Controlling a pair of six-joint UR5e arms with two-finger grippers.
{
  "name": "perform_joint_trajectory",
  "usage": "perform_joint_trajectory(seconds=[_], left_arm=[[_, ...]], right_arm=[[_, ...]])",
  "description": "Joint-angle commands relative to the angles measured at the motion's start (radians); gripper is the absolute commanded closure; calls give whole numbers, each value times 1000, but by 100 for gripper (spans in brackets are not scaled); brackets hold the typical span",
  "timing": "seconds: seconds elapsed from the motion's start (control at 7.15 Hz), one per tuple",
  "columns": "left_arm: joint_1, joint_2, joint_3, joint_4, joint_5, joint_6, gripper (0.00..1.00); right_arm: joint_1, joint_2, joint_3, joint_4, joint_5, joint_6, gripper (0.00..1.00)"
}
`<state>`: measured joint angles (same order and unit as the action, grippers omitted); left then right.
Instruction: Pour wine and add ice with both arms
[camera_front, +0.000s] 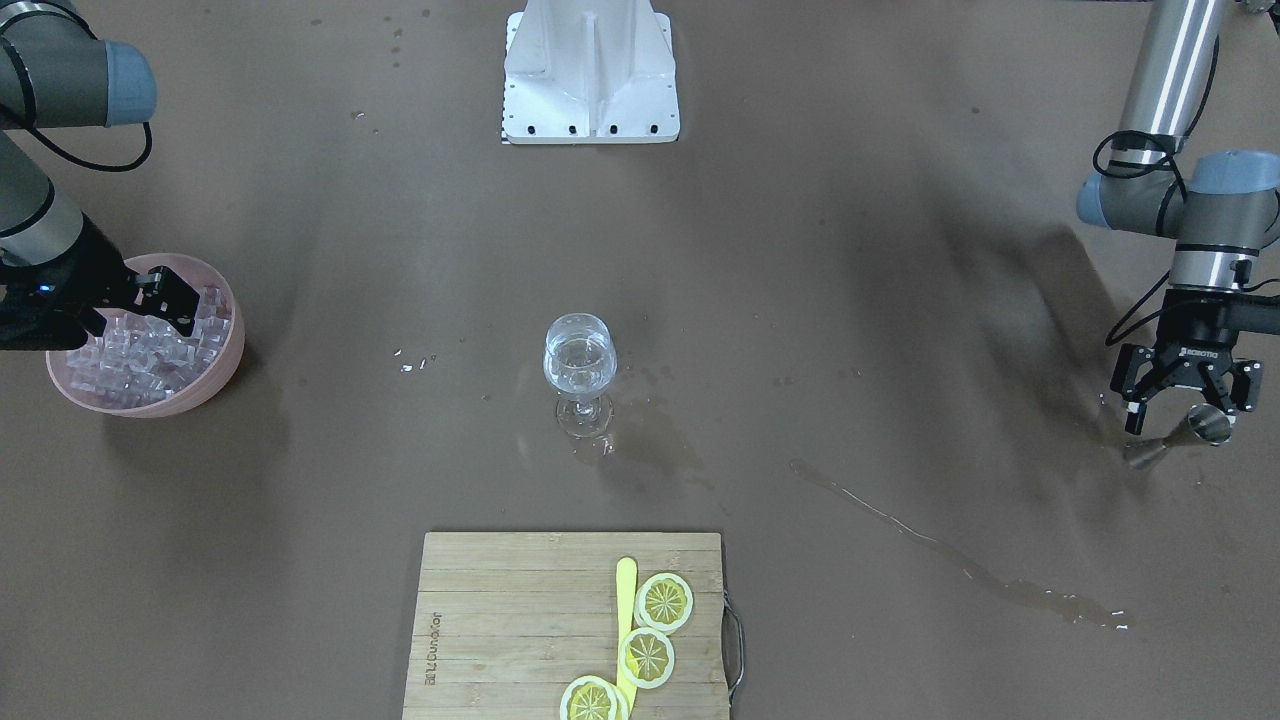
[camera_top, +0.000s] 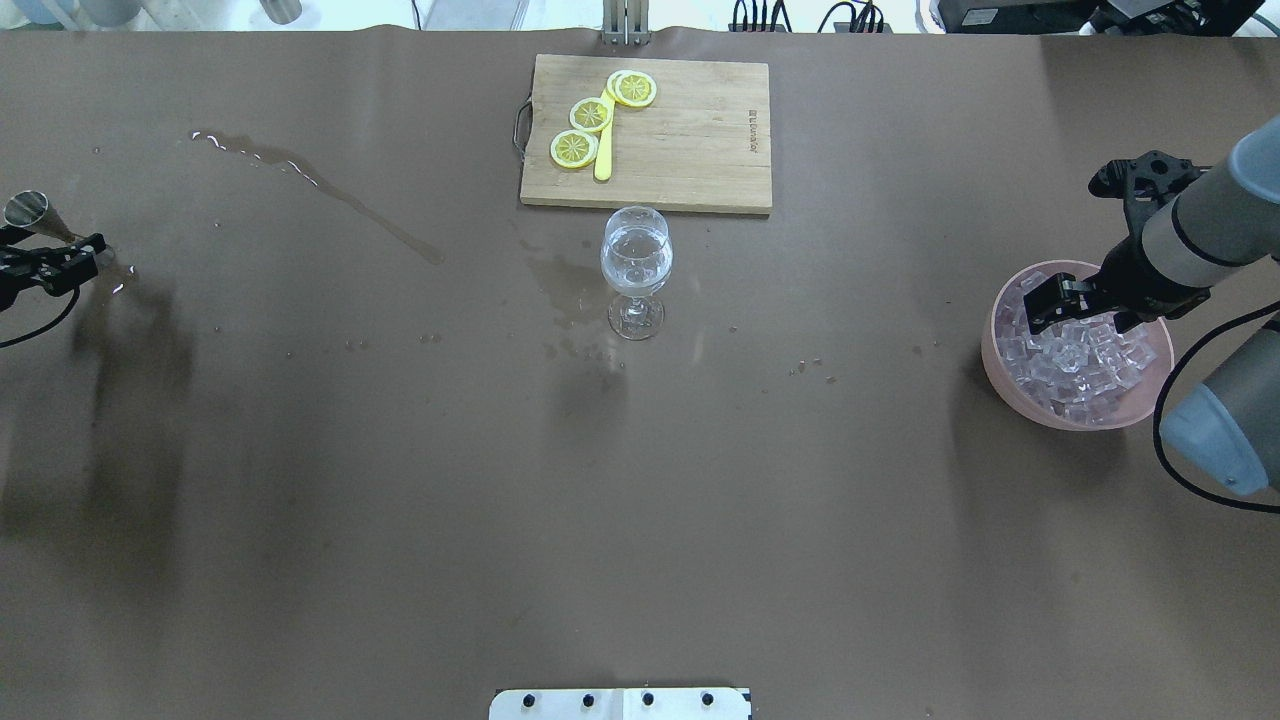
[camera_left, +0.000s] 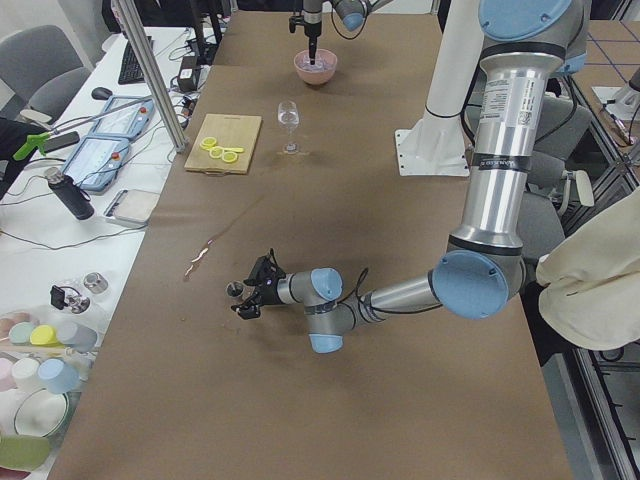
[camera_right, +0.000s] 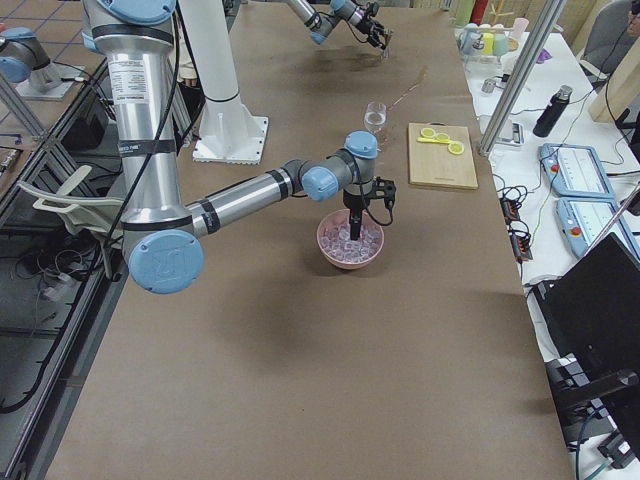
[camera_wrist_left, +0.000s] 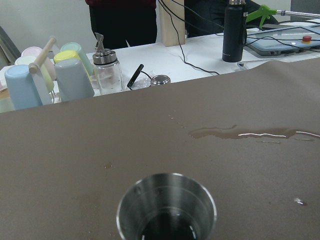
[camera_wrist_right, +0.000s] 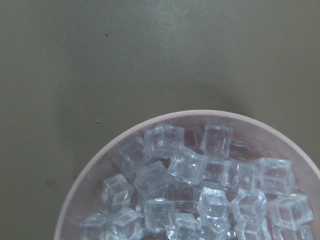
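Observation:
A wine glass (camera_front: 580, 360) stands upright at the table's middle with clear wine in its bowl; it also shows in the overhead view (camera_top: 636, 262). A pink bowl (camera_front: 225, 375) holds many ice cubes (camera_wrist_right: 190, 167). My right gripper (camera_front: 170, 303) is open, with its fingers above the cubes; the wrist view shows no cube held. My left gripper (camera_front: 1190, 415) is open at the far table end. A steel jigger (camera_front: 1208, 424) stands upright on the table between its fingers, mouth up (camera_wrist_left: 167, 200).
A bamboo cutting board (camera_front: 500, 620) with lemon slices (camera_front: 664, 601) and a yellow knife lies across from the robot's white base (camera_front: 590, 80). A long wet streak (camera_front: 950, 560) and a small puddle (camera_front: 650, 440) mark the brown table. Bottles and cups (camera_wrist_left: 70, 75) stand past the table's left end.

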<state>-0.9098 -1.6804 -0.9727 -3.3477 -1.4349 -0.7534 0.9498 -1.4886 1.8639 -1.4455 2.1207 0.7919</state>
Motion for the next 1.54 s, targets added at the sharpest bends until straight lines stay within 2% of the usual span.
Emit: perform_joint_trajectory(seconds=[0.0,0.14,0.84,1.4], left_arm=[[3,-5,15,-6,1,2,25],[3,-8,35,-25,1,2,26],[3,-13,49,-39,-1,-1,45],[3,-16,49,-46,-1,-6,60]], right_arm=[[-2,-4,-3,4,1,1,1],[-5,-4,-3,4,5,1,2],[-11,-22,-3,5,12,1,3],[-29,-21,-14,5,10,4,15]])
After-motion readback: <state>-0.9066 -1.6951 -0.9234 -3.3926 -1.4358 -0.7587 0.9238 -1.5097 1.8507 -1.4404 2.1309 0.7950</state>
